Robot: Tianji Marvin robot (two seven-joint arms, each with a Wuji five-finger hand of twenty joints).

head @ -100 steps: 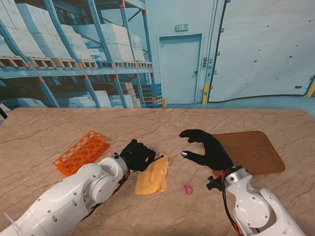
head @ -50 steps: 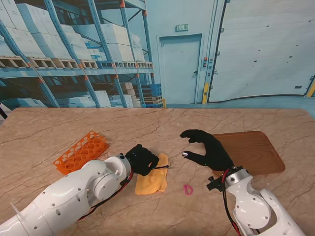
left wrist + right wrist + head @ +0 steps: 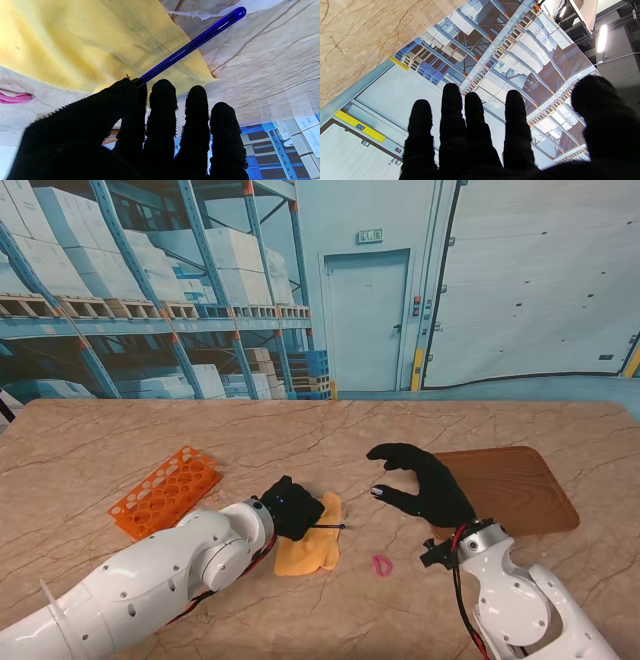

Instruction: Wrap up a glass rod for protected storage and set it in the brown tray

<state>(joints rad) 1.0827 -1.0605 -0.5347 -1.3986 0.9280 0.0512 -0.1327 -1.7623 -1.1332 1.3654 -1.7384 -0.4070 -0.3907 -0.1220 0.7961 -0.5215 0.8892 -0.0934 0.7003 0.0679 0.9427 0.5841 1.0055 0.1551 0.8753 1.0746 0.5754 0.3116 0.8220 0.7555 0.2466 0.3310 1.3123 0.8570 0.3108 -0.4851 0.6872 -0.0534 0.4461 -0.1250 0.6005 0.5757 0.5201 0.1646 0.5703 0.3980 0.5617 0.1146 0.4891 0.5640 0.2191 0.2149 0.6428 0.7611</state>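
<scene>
My left hand (image 3: pixel 291 506) in its black glove is shut on a thin blue glass rod (image 3: pixel 328 526), pinched between thumb and forefinger. In the left wrist view the rod (image 3: pixel 192 45) juts out past the fingertips (image 3: pixel 163 87) over the yellow cloth (image 3: pixel 82 42). The cloth (image 3: pixel 308 548) lies flat on the marble table, partly under the left hand. My right hand (image 3: pixel 425 485) hovers open beside the brown tray (image 3: pixel 515 485), fingers spread and empty; its wrist view shows the fingers (image 3: pixel 475 117) against the backdrop and a corner of the table.
An orange tube rack (image 3: pixel 165 488) lies to the left, farther from me than the left forearm. A small pink rubber band (image 3: pixel 382 565) rests on the table (image 3: pixel 120 440) between the cloth and my right arm, also seen as the pink band (image 3: pixel 15 98).
My left hand has moved down, over the cloth's far edge, carrying the rod; the rod now points right over the cloth. The right hand has stayed still.
</scene>
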